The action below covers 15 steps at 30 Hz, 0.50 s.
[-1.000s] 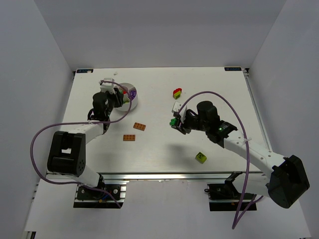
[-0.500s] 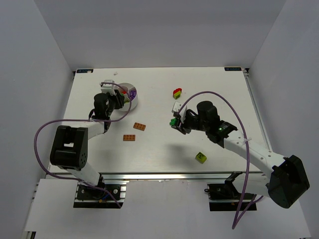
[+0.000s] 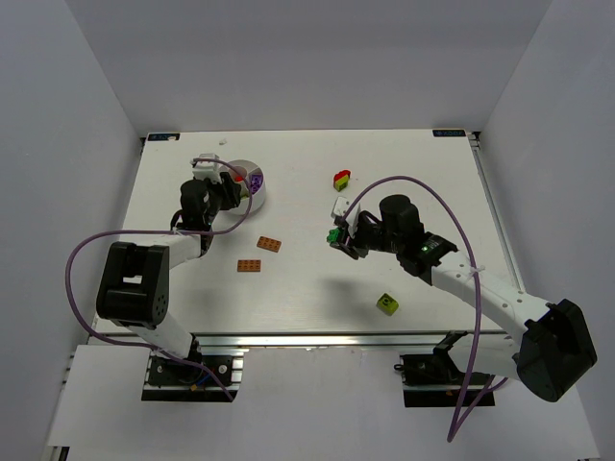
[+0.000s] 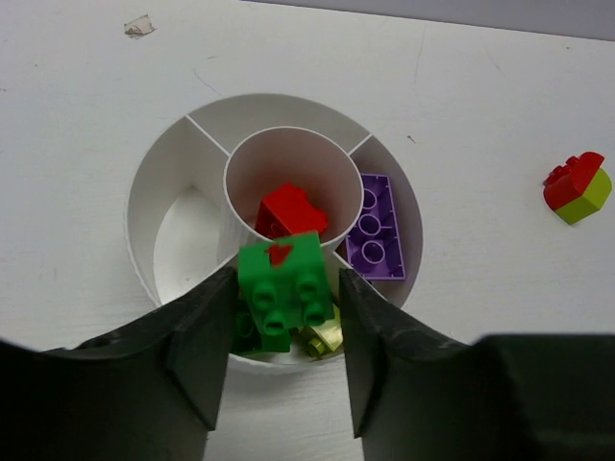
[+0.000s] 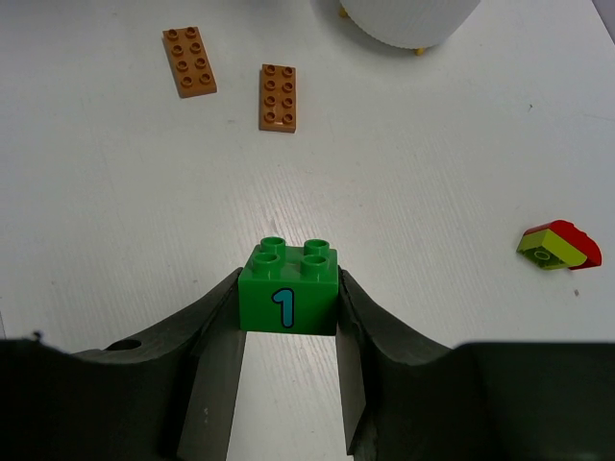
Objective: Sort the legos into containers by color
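A red brick and purple plate lie in the dish. The left hand flanks a green brick at its six o'clock side, grip unclear; the right hand clamps the numbered green cube. The orange plates, lime block and red-topped piece lie unsorted.

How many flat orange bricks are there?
2. Both lie flat on the table: one orange plate nearer the white dish, the other orange plate toward the near edge. None shows in the dish, though bricks there could hide one.
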{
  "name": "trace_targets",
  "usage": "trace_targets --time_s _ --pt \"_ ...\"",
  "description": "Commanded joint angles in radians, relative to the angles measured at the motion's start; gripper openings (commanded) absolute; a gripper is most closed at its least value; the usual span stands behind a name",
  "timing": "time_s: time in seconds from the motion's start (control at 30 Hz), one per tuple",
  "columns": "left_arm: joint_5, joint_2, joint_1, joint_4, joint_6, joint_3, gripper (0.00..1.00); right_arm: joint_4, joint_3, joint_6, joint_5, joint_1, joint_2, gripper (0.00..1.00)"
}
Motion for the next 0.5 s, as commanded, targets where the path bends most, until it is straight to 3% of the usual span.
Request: trace_targets --time_s 0.0,0.23,0.47 --pt "0.000 -0.012 0.006 0.015 -0.009 0.029 0.58 0.027 0.015 0.011 -0.017 0.001 -0.023 0.00" --pt "-0.008 -0.020 0.006 0.006 -0.011 0.029 0.73 0.028 0.015 0.013 -0.017 0.001 -0.023 0.00" --pt "-0.004 -0.084 0.008 -0.034 -0.032 0.050 0.74 0.027 0.017 0.013 -0.022 0.001 -0.020 0.00"
